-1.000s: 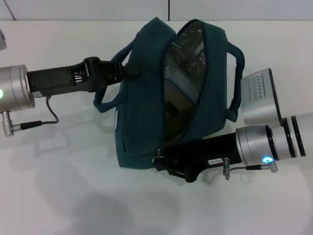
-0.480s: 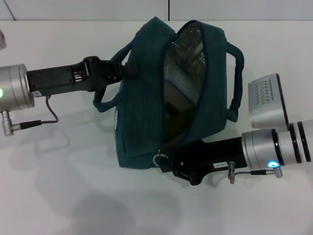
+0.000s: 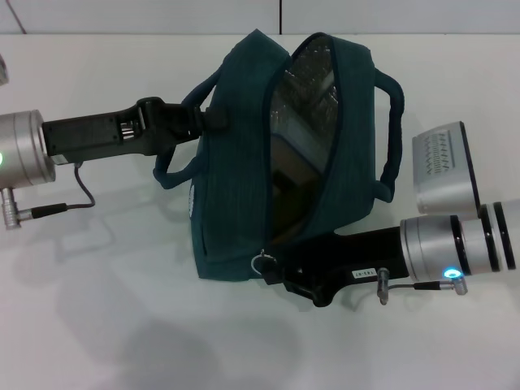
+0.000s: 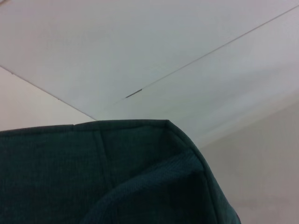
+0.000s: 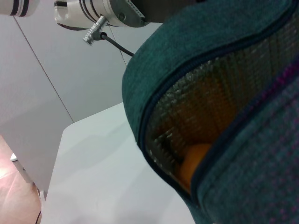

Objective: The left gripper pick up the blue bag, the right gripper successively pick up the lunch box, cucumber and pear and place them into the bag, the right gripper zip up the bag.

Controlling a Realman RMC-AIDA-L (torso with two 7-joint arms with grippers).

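The left pincer (image 3: 213,116) grips the blue bag (image 3: 236,203) by its left side; the right pincer (image 3: 276,272) pinches the zipper pull (image 3: 262,262) at the bag's near end; the pear (image 5: 194,161) lies inside.

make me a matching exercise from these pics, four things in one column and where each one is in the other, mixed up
Things:
1. blue bag
2. pear
3. left gripper
4. right gripper

Places or states:
A. at the bag's near end, by the metal ring pull
B. on the white table, top unzipped, silver lining showing
C. at the bag's left side, by a loop handle
D. inside the bag, orange against the lining

Pairs: 1-B, 2-D, 3-C, 4-A
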